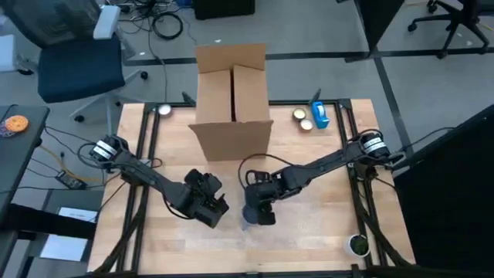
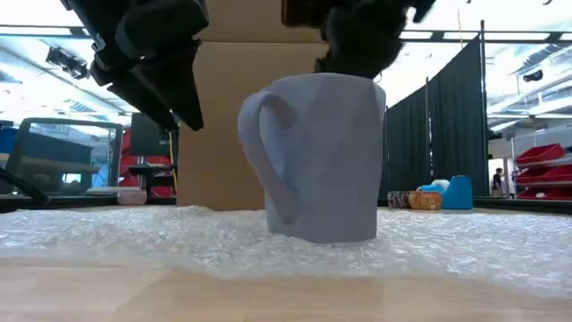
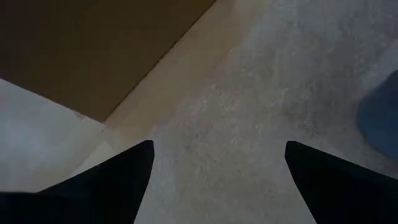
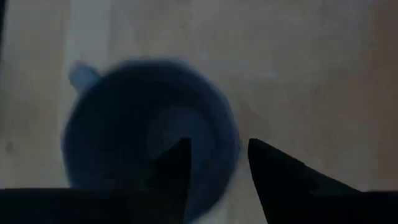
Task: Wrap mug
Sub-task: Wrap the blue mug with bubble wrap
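Note:
A pale blue mug [image 2: 322, 161] stands upright on a sheet of bubble wrap [image 2: 134, 233] near the table's front middle, its handle [image 2: 259, 152] showing at the left in the low view. My right gripper [image 4: 217, 168] hangs over the mug [image 4: 143, 137], pointing down and open. One finger is inside the rim and one outside, and the gap between them is wider than the wall. My left gripper [image 3: 217, 168] hovers open above the bubble wrap [image 3: 261, 112], left of the mug [image 3: 382, 118], with nothing between its fingers.
An open cardboard box [image 1: 231, 93] stands at the table's far middle, just behind both grippers. A blue object [image 1: 320, 116] and a small round tin [image 1: 301, 116] sit at the far right. A dark round object [image 1: 357, 245] lies near the front right corner.

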`<move>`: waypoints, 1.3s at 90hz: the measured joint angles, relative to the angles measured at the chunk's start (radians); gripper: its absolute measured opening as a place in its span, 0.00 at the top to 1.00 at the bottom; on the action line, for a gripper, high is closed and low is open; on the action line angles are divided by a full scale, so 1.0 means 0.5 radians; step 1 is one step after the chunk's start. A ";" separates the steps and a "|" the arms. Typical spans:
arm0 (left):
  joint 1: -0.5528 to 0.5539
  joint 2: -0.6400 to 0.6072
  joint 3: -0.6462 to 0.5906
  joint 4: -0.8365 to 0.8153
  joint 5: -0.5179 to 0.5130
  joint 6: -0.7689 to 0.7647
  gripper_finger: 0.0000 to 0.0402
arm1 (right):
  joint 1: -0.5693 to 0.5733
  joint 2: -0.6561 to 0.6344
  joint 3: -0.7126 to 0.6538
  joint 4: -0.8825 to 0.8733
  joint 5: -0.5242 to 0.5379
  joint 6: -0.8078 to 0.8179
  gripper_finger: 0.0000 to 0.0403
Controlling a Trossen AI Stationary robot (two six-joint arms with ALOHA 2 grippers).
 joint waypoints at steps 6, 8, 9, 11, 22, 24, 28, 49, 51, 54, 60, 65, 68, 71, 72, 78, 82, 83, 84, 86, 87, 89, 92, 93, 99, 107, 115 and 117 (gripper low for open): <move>0.000 0.000 0.000 0.000 -0.002 0.000 0.13 | -0.004 0.044 0.000 0.018 -0.064 0.023 0.72; 0.000 0.000 0.000 -0.001 -0.002 0.000 0.13 | -0.004 0.056 0.000 0.022 -0.065 0.024 0.73; 0.000 0.000 0.000 -0.003 -0.001 0.000 0.13 | -0.004 0.063 0.000 0.023 -0.067 0.024 0.74; 0.000 0.000 0.000 -0.002 -0.002 0.001 0.13 | -0.003 0.072 0.000 0.028 -0.070 0.025 0.75; 0.000 0.000 0.000 -0.001 -0.002 0.005 0.13 | 0.004 0.074 0.000 0.032 -0.054 0.029 0.86; 0.000 0.000 0.000 -0.002 -0.002 0.005 0.13 | 0.005 0.074 0.000 0.035 -0.044 0.029 0.89; 0.000 0.000 0.000 -0.001 -0.004 0.006 0.13 | 0.005 0.065 0.000 0.033 -0.031 0.025 0.94; 0.000 0.000 0.000 0.002 -0.004 0.037 0.13 | 0.005 0.024 0.039 0.024 0.029 0.040 0.99; 0.000 0.000 0.000 0.002 -0.004 0.037 0.13 | 0.005 0.023 0.044 0.031 0.029 0.049 0.99; 0.000 0.000 0.000 0.002 -0.004 0.037 0.13 | 0.005 0.022 0.060 0.037 0.032 0.071 0.99; 0.000 0.000 0.000 0.002 -0.004 0.037 0.13 | 0.004 0.019 0.090 0.040 0.054 0.125 0.99; 0.000 0.000 0.000 0.002 -0.004 0.037 0.13 | -0.005 0.015 0.097 0.044 0.086 0.150 0.99; 0.000 0.000 0.000 0.002 -0.004 0.037 0.13 | -0.011 0.015 0.097 0.042 0.101 0.164 0.99; 0.000 0.000 0.000 0.003 -0.004 0.037 0.13 | -0.019 0.015 0.097 0.030 0.108 0.186 0.99; 0.000 0.000 0.000 0.003 -0.004 0.037 0.13 | -0.022 0.016 0.097 0.025 0.110 0.195 0.99; 0.000 0.000 0.000 0.004 -0.004 0.037 0.13 | -0.038 0.025 0.097 0.018 0.124 0.239 0.99; 0.000 0.000 0.000 0.004 -0.004 0.037 0.13 | -0.044 0.030 0.096 0.021 0.145 0.274 0.99; 0.000 0.000 0.000 0.004 -0.004 0.037 0.13 | -0.044 0.030 0.094 0.021 0.156 0.283 0.99; 0.000 0.000 0.000 0.004 -0.004 0.037 0.13 | -0.044 0.030 0.090 0.023 0.170 0.291 0.99; 0.000 0.000 0.000 0.004 -0.004 0.037 0.13 | -0.044 0.030 0.079 0.028 0.194 0.306 0.99; 0.000 0.000 0.000 0.003 -0.004 0.037 0.13 | -0.045 0.030 0.073 0.033 0.205 0.312 0.99; 0.000 0.000 0.000 0.004 -0.004 0.037 0.13 | -0.046 0.030 0.062 0.042 0.222 0.316 0.98; 0.000 0.000 0.000 0.005 -0.004 0.037 0.13 | -0.046 0.030 0.051 0.045 0.234 0.315 0.98; 0.000 0.000 0.000 0.005 -0.004 0.037 0.13 | -0.046 0.031 0.047 0.045 0.237 0.315 0.98; 0.000 0.000 0.000 0.005 -0.004 0.037 0.13 | -0.046 0.031 0.039 0.034 0.230 0.303 0.96; 0.000 0.000 0.000 0.005 -0.004 0.037 0.13 | -0.044 0.031 0.039 0.061 0.182 0.309 0.92; 0.000 0.000 0.000 0.006 -0.004 0.037 0.13 | -0.041 0.031 0.039 0.065 0.199 0.351 0.88; 0.000 0.000 0.000 0.006 -0.004 0.037 0.13 | -0.041 0.031 0.040 0.069 0.210 0.353 0.87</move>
